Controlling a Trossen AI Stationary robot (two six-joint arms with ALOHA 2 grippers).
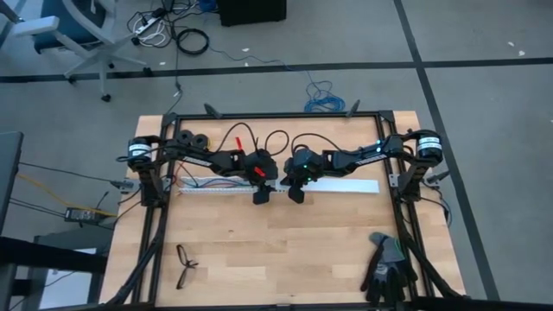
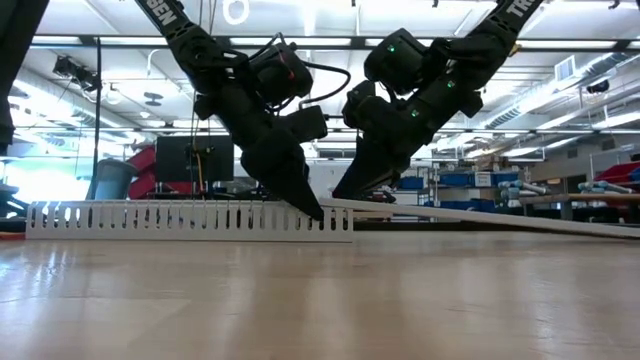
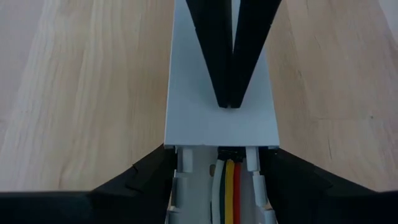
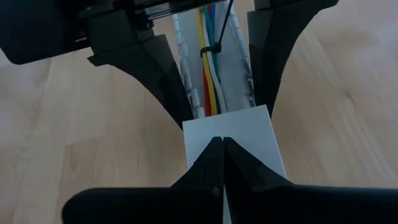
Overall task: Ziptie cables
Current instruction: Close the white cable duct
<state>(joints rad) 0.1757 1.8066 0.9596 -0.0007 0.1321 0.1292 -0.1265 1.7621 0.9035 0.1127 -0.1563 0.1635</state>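
Note:
The white slotted strip lies across the table's far half. In its channel lie the cables, yellow, red, white and blue, with a black ziptie around them. A flat white cover overlaps the strip's right end and, in the low view, slants down to the table on the right. My left gripper straddles the strip at that end. My right gripper is shut, with its tips on the cover's end. My left gripper has the slotted strip's two side walls between its fingers, just behind the cover's edge. The fingers slant down from the table's left and lie along the strip, which stays on the table. My right gripper presses its shut fingertips on the cover's top face, close to its left end. It slants down from the table's right, along the cover.
Black eyeglasses lie near the front left and dark gloves near the front right. Black rolls sit at the far left. Bare wood fills the table's near middle.

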